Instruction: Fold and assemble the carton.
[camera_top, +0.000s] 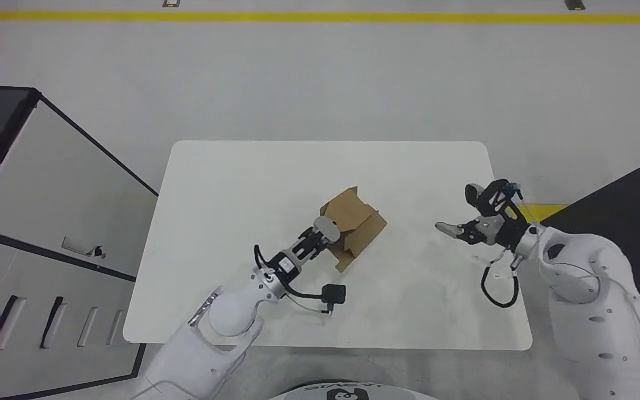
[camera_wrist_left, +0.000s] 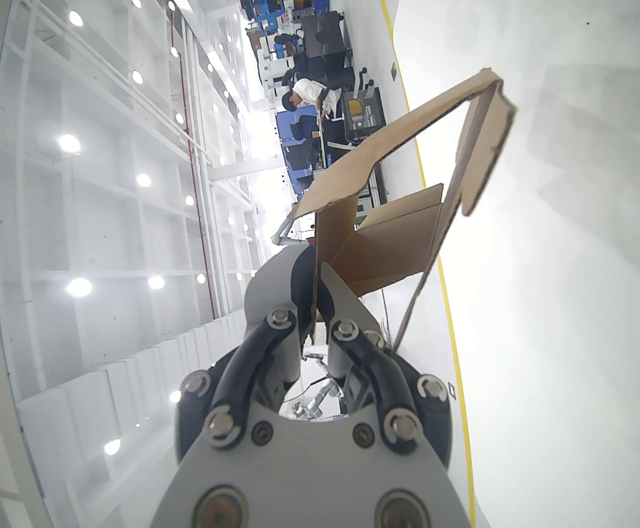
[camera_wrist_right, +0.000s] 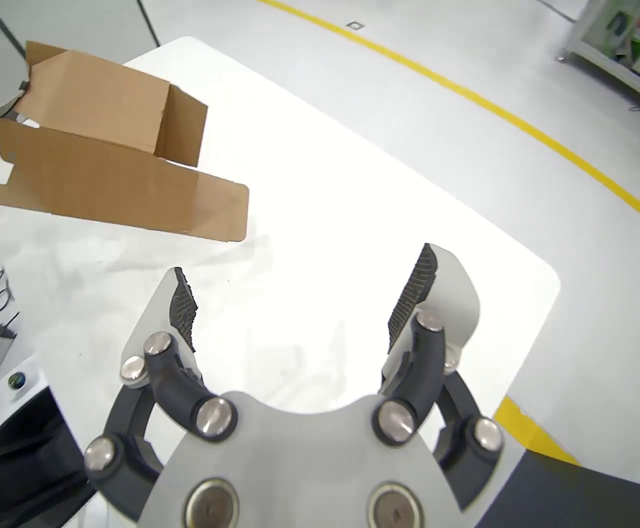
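Carton (camera_top: 354, 220) pinched by left claw (camera_wrist_left: 316, 282), apparently lifted.

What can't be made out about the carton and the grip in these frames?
1. Left wrist view: exactly where the left gripper bites the carton; the pinched panel itself hides the contact.
2. Right wrist view: part of the carton, cut off by the picture's edge.
3. Top view: whether the carton's bottom touches the table; its own flaps cover it, and it is too small.
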